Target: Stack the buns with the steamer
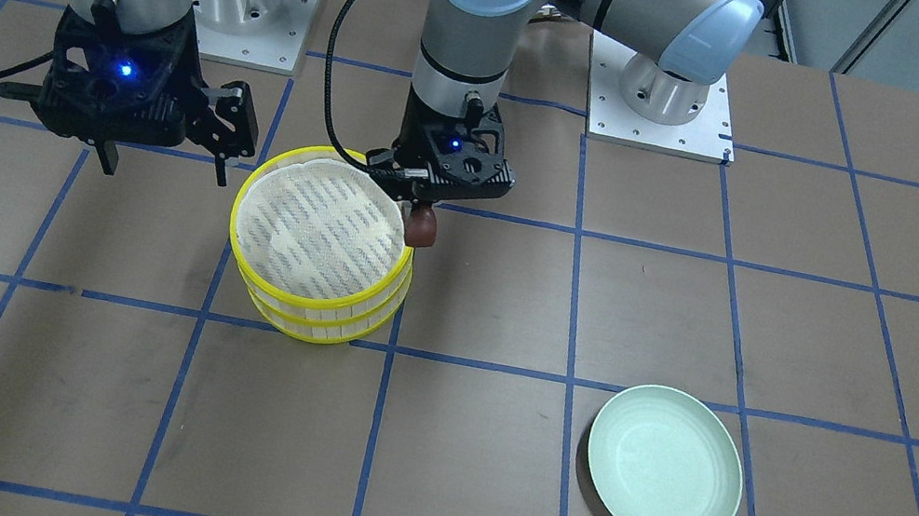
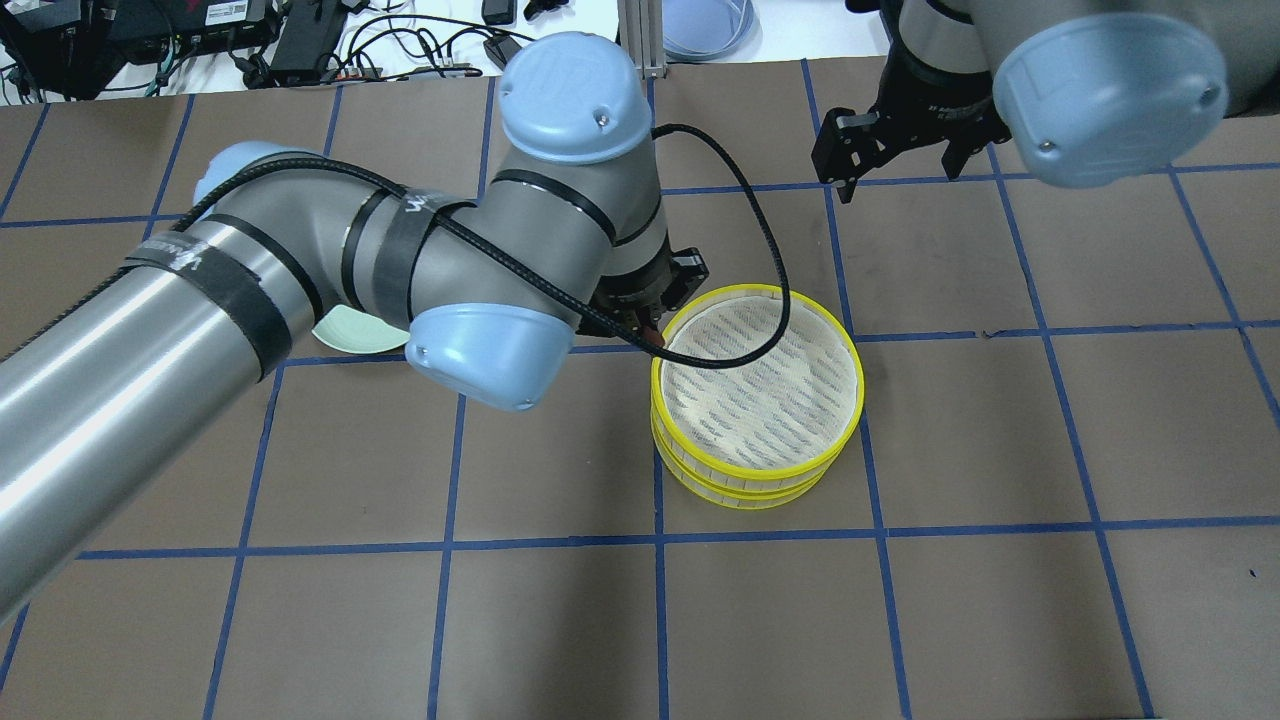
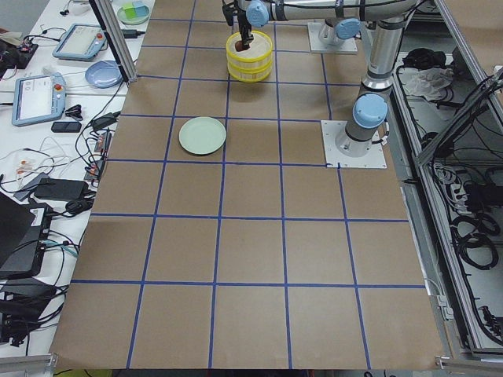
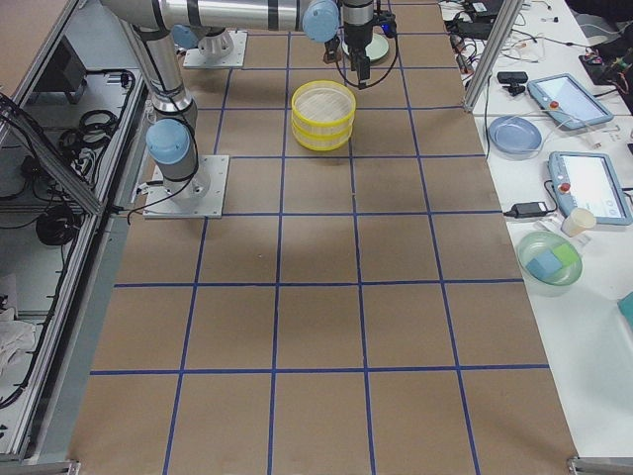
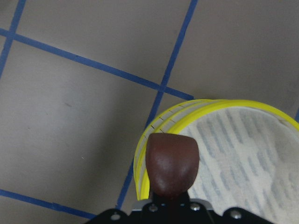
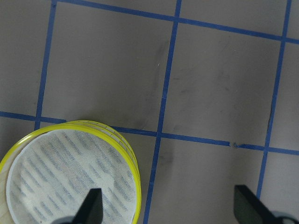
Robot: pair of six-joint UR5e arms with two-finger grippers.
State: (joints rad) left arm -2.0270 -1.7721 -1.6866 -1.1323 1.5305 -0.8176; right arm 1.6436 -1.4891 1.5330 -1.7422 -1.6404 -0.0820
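Left wrist-mounted view: reddish-brown bun (image 5: 172, 163) gripped, not yet placed

Well off every edge of the worktop (image 1: 476, 488) stand two stacked yellow steamer tiers (image 1: 314, 315). The pale green plate (image 1: 664, 464) lies nearer the operators' edge. The right hand (image 1: 164, 168) hangs wide open, holding nothing. The left hand (image 1: 422, 216) is clamped on the bun, which hangs right at the top tier's rim. It is probably light and soft, so a gentle grip on its sides suits it.

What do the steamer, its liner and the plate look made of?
Steamer: likely plastic, with uniform bright yellow, slightly glossy rings.
Liner: seems to be cloth or mesh, matte white with a visible weave.
Plate: probably plastic or melamine, smooth pale green with a soft sheen.
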